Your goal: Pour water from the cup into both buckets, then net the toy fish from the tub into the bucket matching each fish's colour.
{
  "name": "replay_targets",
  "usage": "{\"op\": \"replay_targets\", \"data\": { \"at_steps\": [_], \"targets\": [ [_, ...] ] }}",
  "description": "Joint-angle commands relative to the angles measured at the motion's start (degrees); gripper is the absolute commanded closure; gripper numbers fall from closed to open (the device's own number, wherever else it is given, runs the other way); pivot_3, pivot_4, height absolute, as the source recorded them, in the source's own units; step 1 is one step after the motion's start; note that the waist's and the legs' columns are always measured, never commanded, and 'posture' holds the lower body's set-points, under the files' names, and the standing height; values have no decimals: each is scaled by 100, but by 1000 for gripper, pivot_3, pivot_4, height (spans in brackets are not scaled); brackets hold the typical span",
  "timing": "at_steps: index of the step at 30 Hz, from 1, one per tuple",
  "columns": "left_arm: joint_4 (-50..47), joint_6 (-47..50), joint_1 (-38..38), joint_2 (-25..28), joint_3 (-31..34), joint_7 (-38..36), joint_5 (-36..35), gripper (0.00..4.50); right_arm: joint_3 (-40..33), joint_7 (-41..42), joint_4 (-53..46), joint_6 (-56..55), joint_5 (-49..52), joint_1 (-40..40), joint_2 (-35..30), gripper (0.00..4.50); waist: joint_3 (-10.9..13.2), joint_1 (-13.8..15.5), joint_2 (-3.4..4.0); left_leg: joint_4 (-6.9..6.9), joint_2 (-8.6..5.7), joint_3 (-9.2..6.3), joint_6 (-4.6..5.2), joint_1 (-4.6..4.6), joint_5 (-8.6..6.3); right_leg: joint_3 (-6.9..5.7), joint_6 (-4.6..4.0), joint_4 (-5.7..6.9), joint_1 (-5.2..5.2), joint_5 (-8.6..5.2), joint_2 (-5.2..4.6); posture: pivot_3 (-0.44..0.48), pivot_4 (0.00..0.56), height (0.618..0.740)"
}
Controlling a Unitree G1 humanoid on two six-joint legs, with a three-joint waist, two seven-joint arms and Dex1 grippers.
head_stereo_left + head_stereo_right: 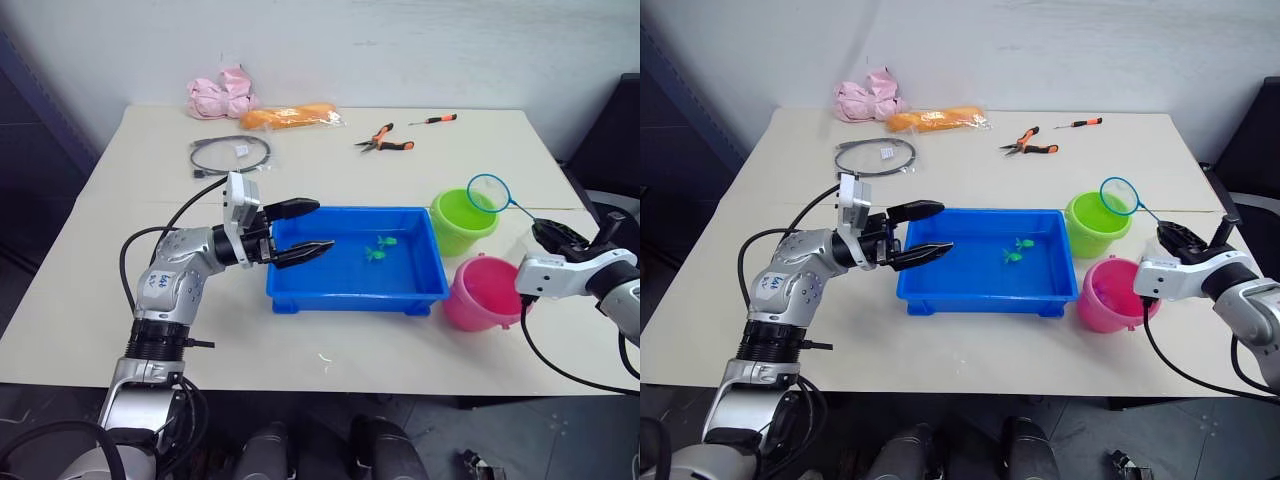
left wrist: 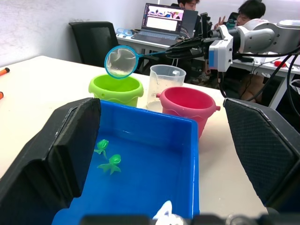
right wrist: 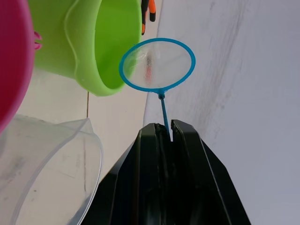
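The blue tub (image 1: 350,296) sits mid-table with two green toy fish (image 1: 380,248) in its right half. My left gripper (image 1: 325,224) is open, its fingers reaching over the tub's left end above the water. To the tub's right stand the lime green bucket (image 1: 460,222) and, nearer, the pink bucket (image 1: 483,293). My right gripper (image 1: 548,232) is shut on the net's thin handle. The blue hoop of the net (image 1: 488,193) hangs over the green bucket's right rim. The clear cup (image 2: 165,84) stands between the two buckets on their far-right side.
At the table's back lie orange-handled pliers (image 1: 385,138), a small screwdriver (image 1: 433,119), a coiled black cable (image 1: 230,153), a pink bundle (image 1: 220,97) and an orange packet (image 1: 292,116). Beyond the table's right edge are a black chair (image 2: 96,40) and a desk with a laptop (image 2: 164,18).
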Motion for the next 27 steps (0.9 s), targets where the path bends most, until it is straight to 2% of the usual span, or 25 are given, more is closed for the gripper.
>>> {"op": "replay_targets", "data": {
  "at_steps": [1,4,8,11,13,16,21,24,27],
  "targets": [
    [-236,-115,81,102,89,-16,-13,30,-693,588,-471,439,1680,-290,538,4500,0,0,0,0,0,1,0,0,0,1,0,0,0,0,0,0,150,740],
    [-165,-168,130,257,190,-77,-14,30,-895,1597,-1207,1224,3419,-364,897,4500,0,-37,0,-1,3,-2,-1,3,0,3,0,1,1,0,6,0,150,740],
    [-32,-275,198,508,291,-192,-13,30,-1032,2312,-2565,3365,5400,-298,1019,4500,0,-53,1,-2,9,-6,-1,4,0,1,-2,3,2,0,3,0,150,740],
    [51,-313,263,672,345,-254,-4,30,-928,2117,-3446,4983,6525,-223,1036,4500,0,-53,1,-2,14,-11,5,4,-4,-1,-5,-1,4,0,-18,0,150,740],
    [53,-333,310,744,343,-290,21,30,-833,1614,-3825,6021,7033,-250,1157,4500,0,-28,1,-2,12,-14,8,4,-7,-3,-6,-3,5,0,-25,0,150,740],
    [-36,-313,386,785,340,-276,8,30,-732,1040,-4202,6915,7510,-286,1448,4500,0,-10,1,-2,12,-15,11,3,-11,-3,-8,-7,5,0,-35,0,150,740],
    [-227,-230,507,809,332,-210,-26,30,-781,530,-4326,7617,7734,-383,1709,4500,0,-1,1,-3,11,-14,10,-4,-13,-4,-10,-11,0,1,-33,0,150,740],
    [-267,-186,541,848,332,-208,-22,30,-691,650,-4248,7509,7281,-484,1248,4500,0,2,2,-3,11,-13,11,-5,-14,-5,-10,-13,0,1,-29,0,150,740],
    [-266,-175,549,861,327,-205,-13,30,-280,1002,-4123,6706,6328,-492,526,4500,0,-1,2,-3,5,-4,16,-8,-16,-4,-9,-12,-8,2,-24,0,150,740]
  ]
}}
